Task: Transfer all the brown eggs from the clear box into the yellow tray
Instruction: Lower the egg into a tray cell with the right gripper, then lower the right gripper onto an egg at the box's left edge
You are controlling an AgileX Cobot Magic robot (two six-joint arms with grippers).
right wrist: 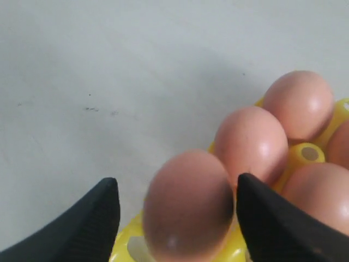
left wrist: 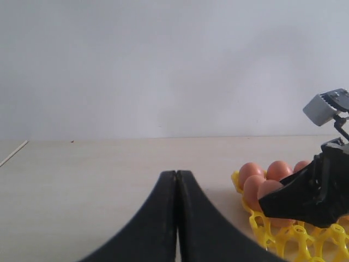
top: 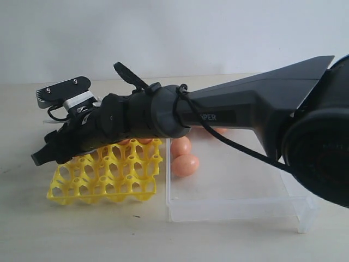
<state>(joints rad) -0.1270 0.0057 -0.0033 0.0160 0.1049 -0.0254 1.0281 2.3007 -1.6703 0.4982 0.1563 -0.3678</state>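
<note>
My right gripper (right wrist: 177, 191) is open over the left edge of the yellow tray (top: 109, 180). A brown egg (right wrist: 188, 204) sits in an edge cup between its fingers (right wrist: 95, 218), with a gap showing on each side. Several more brown eggs (right wrist: 251, 142) fill the cups beside it. Two eggs (top: 185, 165) show in the clear box (top: 234, 207), just right of the tray; the arm hides the rest of the box's far side. My left gripper (left wrist: 176, 173) is shut and empty, low over the bare table to one side of the tray (left wrist: 267, 232).
The right arm (top: 229, 112) reaches across from the right, above the box and the tray's back rows. The tray's front rows (top: 87, 188) are open cups with posts. Pale table surface surrounds both containers.
</note>
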